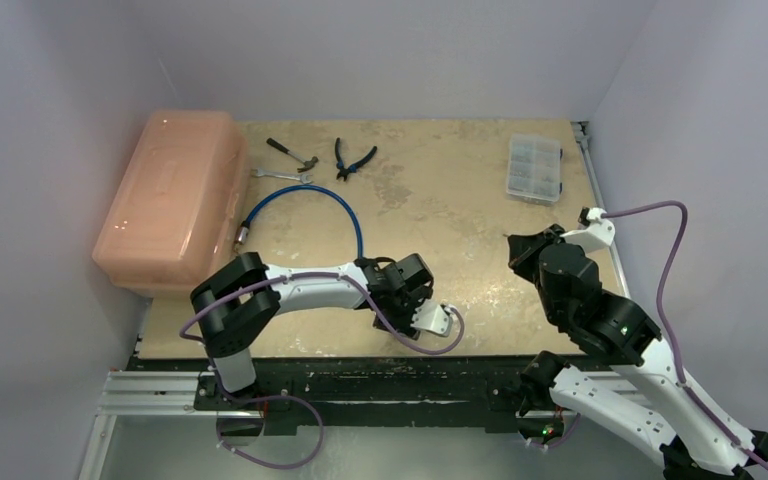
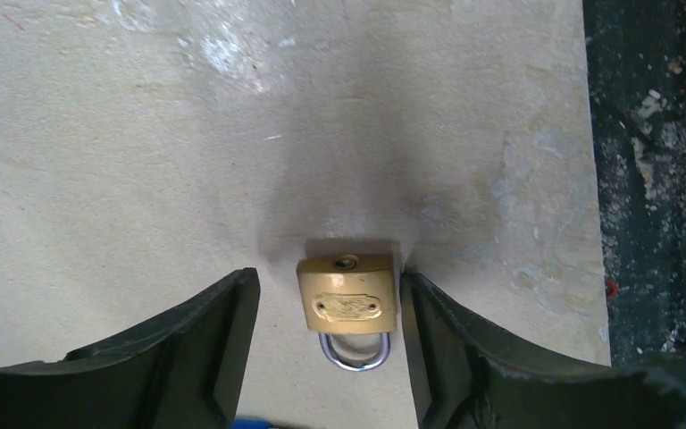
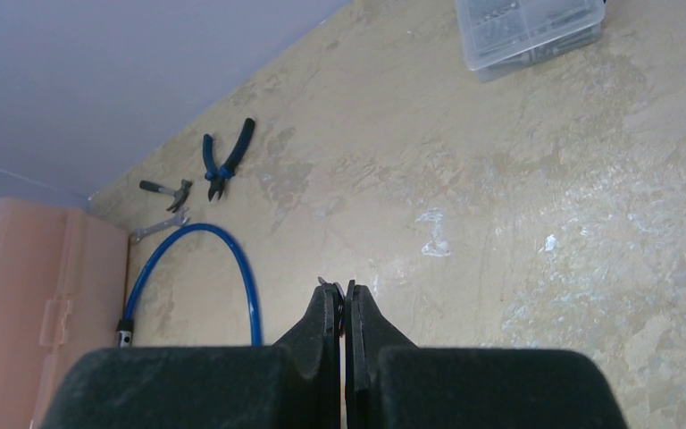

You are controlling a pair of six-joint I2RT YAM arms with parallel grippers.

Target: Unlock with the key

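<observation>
**Inspector:** Item under review is the key (image 3: 342, 302). Where is it?

**Assessor:** It is not lying on the table (image 1: 460, 200) in any view. In the right wrist view, the right gripper (image 3: 339, 288) has its jaws drawn together on a thin sliver of metal that shows at the tips. He judges that to be the key. Too little is exposed to tell which way the blade points.

**Inspector:** How will it handle?

**Assessor:** He judges it light, stiff, thin and smooth, so it is apt to swivel or slip in a pinch. It is best gripped flat across the bow, with the blade left projecting. Any spare keys on the ring could dangle and foul the keyhole.

**Inspector:** And the lock?

**Assessor:** The padlock (image 2: 347, 299) has a brass body and a silver shackle. It lies flat on the table near the front edge. The left gripper (image 2: 328, 277) stands open astride it. One finger (image 2: 464, 357) is touching the body or just beside it, and the other (image 2: 205, 349) is clearly apart. The keyhole end points away from the left wrist and the shackle points toward it.

**Inspector:** How does the key stand relative to the lock?

**Assessor:** In the overhead view the right gripper is held above the table, well apart from the padlock, to its right and further back. The key has not yet been presented to the keyhole.
</observation>
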